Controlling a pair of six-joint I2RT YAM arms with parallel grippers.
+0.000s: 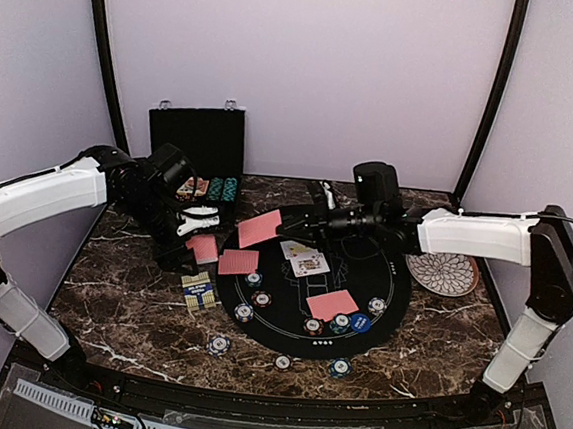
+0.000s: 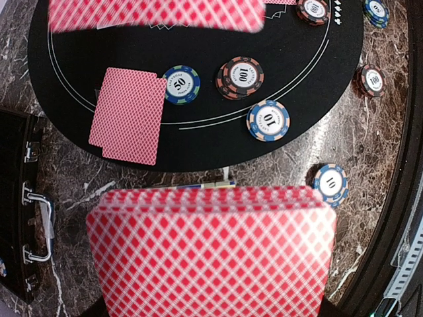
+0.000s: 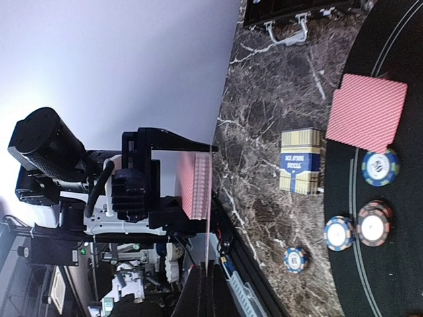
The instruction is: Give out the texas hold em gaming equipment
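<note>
Table (image 1: 128, 301): bears everything else.
Mat (image 1: 276, 330): on the table's middle.
Case (image 1: 198, 137): on the table's back left, behind the mat.
Plate (image 1: 442, 273): on the table, just right of the mat.
Card box (image 1: 197, 290): on the table, beside the mat's left edge.
Deck (image 1: 203, 247): raised, behind the card box.
Left card pair (image 1: 238, 262): face down, across the mat's left edge.
Face-up cards (image 1: 305, 260): mid-mat, right of the left card pair.
Right card pair (image 1: 331, 304): face down, front right of the face-up cards.
Mat chips (image 1: 254, 278): three before the left card pair, others around the right card pair.
Marker disc (image 1: 359, 322): on the mat, between two chips.
Table chips (image 1: 218, 345): three before the mat.
</note>
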